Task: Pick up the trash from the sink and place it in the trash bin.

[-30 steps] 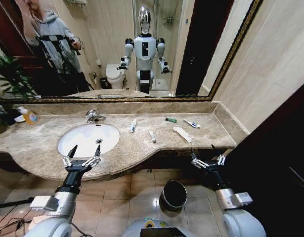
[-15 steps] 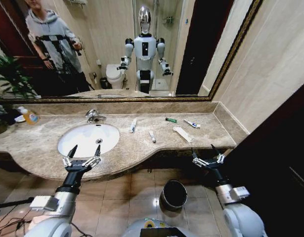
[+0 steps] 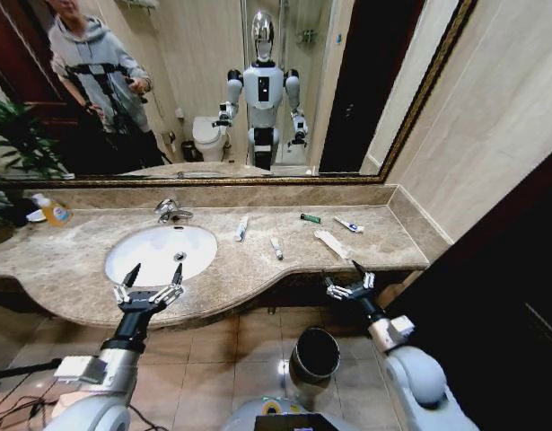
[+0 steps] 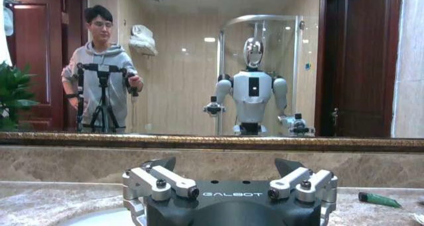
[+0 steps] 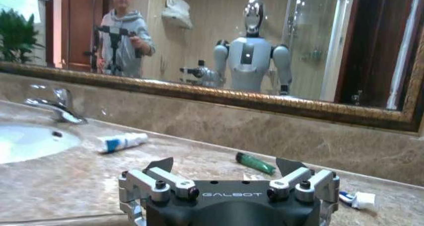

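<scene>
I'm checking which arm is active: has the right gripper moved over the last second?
Yes. The right gripper, open, has shifted toward the robot's left along the countertop's front edge, and now hangs above the trash bin; the left gripper has stayed by the sink.

My left claw [image 3: 150, 280] is raised in front of me on a bent arm, fingers spread wide with nothing between them. My right claw [image 3: 349, 280] reaches forward much lower down, its fingers likewise parted and empty.
</scene>
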Motion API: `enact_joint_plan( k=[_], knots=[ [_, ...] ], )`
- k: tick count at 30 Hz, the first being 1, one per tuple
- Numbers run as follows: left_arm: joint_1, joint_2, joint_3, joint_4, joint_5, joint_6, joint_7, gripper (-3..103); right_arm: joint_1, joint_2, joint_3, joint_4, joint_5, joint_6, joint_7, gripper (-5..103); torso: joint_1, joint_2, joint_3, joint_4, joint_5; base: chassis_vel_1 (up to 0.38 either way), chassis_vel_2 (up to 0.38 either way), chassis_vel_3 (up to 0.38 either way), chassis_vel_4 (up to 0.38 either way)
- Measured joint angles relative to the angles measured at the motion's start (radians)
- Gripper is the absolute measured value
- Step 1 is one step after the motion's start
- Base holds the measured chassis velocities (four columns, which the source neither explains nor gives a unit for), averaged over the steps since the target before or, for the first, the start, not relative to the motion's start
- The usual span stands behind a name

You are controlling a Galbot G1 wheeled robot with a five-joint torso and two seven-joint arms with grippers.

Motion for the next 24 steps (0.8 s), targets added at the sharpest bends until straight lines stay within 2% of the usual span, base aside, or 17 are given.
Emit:
enact_joint_plan(
  k=[2,3,6,9,11,17,20,21,24],
  knots=[
    [0.0,0.0,0.0,0.0,0.0,0.0,0.0,100,0.05,-0.013,-0.008,-0.04,0.015,-0.024,0.0,100,0.0,0.0,0.0,0.0002,0.0001,0.0,0.0,0.0,0.0],
    [0.0,0.0,0.0,0.0,0.0,0.0,0.0,100,0.104,-0.031,-0.015,-0.084,0.039,-0.068,0.0,100,0.0,0.0,0.0,0.0,0.0,0.0,0.0,0.0,0.0],
    [0.0,0.0,0.0,0.0,0.0,0.0,0.0,100,0.173,-0.051,-0.027,-0.154,0.049,-0.094,0.003,100,0.0,0.0,0.0,0.0001,-0.0001,0.0,0.0,0.0,0.0],
    [0.0,0.0,0.0,0.0,0.0,0.0,0.0,100,0.224,-0.063,-0.034,-0.212,0.043,-0.098,-0.001,100,0.0,0.0,0.0,0.0,0.0001,0.0,0.0,0.0,0.0],
    [0.0,0.0,0.0,0.0,0.0,0.0,0.0,100,0.273,-0.079,-0.04,-0.279,0.066,-0.111,-0.042,100,0.0,0.0,0.0,0.0001,-0.0001,0.0,0.0,0.0,0.0],
    [0.0,0.0,0.0,0.0,0.0,0.0,0.0,100,0.345,-0.085,-0.059,-0.38,0.068,-0.111,-0.074,100,0.0,0.0,0.0,0.0,-0.0001,0.0,0.0,0.0,0.0],
    [0.0,0.0,0.0,0.0,0.0,0.0,0.0,100,0.384,-0.084,-0.073,-0.433,0.065,-0.107,-0.068,100,0.0,0.0,0.0,0.0001,-0.0006,0.0,0.0,0.0,0.0],
    [0.0,0.0,0.0,0.0,0.0,0.0,0.0,100,0.399,-0.082,-0.084,-0.452,0.069,-0.103,-0.046,100,0.0,0.0,0.0,-0.0001,0.0003,0.0,0.0,0.0,0.0],
    [0.0,0.0,0.0,0.0,0.0,0.0,0.0,100,0.425,-0.079,-0.104,-0.491,0.072,-0.096,-0.019,102,0.0,0.0,0.0,0.0001,-0.0003,0.0,0.0,0.0,0.0]
  ],
)
